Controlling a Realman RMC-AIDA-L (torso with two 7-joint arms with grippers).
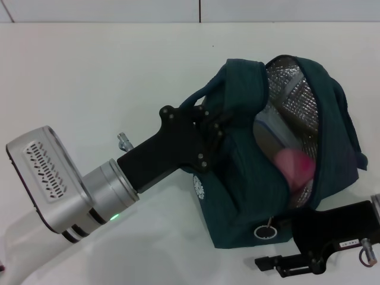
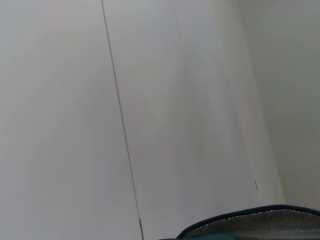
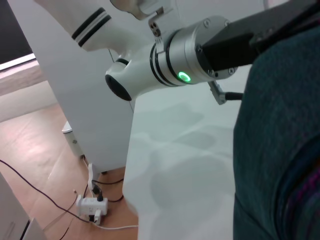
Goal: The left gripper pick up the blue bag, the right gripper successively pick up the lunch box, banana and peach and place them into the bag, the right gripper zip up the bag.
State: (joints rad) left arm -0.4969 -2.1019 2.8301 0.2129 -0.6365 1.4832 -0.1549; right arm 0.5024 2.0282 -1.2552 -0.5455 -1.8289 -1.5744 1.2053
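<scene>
Peach (image 1: 295,167) half-hidden in bag (image 1: 237,196), zipper unclear

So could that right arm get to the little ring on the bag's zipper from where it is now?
Probably yes. The right gripper sits low beside the blue bag, close to the zipper ring, which hangs in the open on the bag's near side. Nothing lies between them; the left gripper holds the bag's other side.

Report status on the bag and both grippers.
Left gripper at the bag's rim. Right gripper low by the zip ring, holding nothing. Bag open, peach inside. Nothing blocking.
</scene>
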